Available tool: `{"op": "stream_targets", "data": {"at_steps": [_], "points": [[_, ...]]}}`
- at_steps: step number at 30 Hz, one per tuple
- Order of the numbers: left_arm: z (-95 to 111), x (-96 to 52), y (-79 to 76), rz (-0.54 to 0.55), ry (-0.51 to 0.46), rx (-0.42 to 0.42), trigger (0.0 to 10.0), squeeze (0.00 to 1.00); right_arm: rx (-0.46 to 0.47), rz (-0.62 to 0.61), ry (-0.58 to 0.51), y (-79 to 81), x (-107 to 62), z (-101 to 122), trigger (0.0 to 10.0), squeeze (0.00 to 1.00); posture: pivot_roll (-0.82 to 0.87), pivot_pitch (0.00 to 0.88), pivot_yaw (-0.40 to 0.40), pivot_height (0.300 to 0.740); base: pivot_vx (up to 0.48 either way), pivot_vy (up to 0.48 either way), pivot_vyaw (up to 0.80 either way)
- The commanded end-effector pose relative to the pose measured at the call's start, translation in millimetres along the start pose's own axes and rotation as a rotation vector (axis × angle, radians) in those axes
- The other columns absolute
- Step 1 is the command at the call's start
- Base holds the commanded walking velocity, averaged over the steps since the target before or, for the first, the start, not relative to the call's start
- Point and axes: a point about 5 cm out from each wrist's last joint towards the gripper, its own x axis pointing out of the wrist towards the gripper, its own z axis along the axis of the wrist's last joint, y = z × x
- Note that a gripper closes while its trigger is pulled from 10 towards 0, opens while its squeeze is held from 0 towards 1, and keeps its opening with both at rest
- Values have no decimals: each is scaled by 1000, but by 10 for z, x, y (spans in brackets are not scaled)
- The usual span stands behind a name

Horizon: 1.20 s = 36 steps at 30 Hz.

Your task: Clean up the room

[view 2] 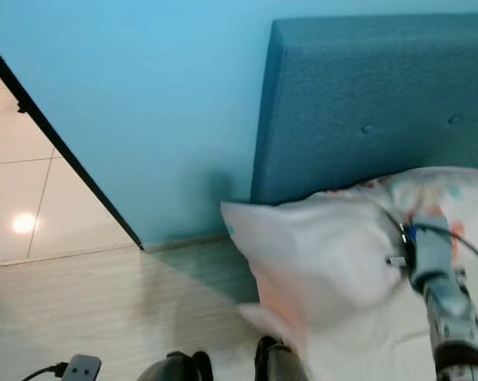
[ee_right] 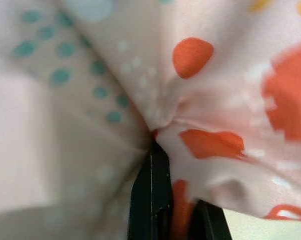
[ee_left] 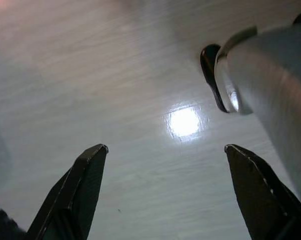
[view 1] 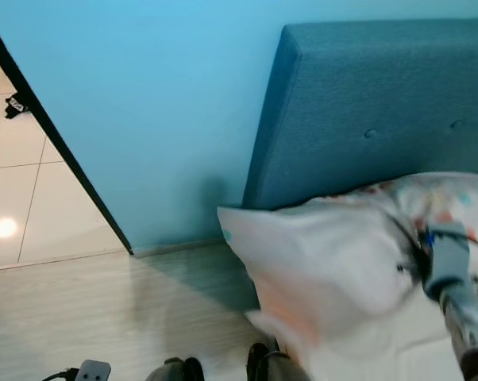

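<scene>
Partly blurred, the pillow (view 1: 318, 262) hides the right claw's (ee_right: 163, 200) tips.

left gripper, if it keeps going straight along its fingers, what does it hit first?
Probably the pale wood-look floor. The left gripper is open and its fingers point down at bare floor with a light glare. The robot's own leg stands off to the side, out of line. Depth is unclear.

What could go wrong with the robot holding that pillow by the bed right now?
The right gripper pinches only a small fold of the pillow, so the fabric could slip out or stretch. The pillow's corner overhangs the bed edge toward the floor, so a lost grip might drop it there. It is also close to the headboard and may snag or bump it.
</scene>
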Motion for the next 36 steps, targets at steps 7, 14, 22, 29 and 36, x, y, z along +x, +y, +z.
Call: {"op": "stream_targets", "data": {"at_steps": [7,14,22,29,36], "points": [[88,72,-69,4,22,-50,10000,0,264,-50,228,182,-100,-526,10000,988,67,161,-56,740,0,0,0],[243,136,-77,12,1,-77,10000,0,264,-79,363,237,-107,-597,10000,1000,51,108,-61,740,0,0,0],[311,172,-87,11,13,-87,10000,0,157,32,460,227,-129,-603,10000,1000,16,75,-54,740,0,0,0],[342,197,-75,20,50,-65,10000,0,247,260,213,549,-73,60,10000,35,-12,32,-41,740,0,0,0],[341,206,-72,46,79,-68,10000,0,261,759,-116,1171,-357,953,10000,0,6,5,-51,730,0,0,0]]}}
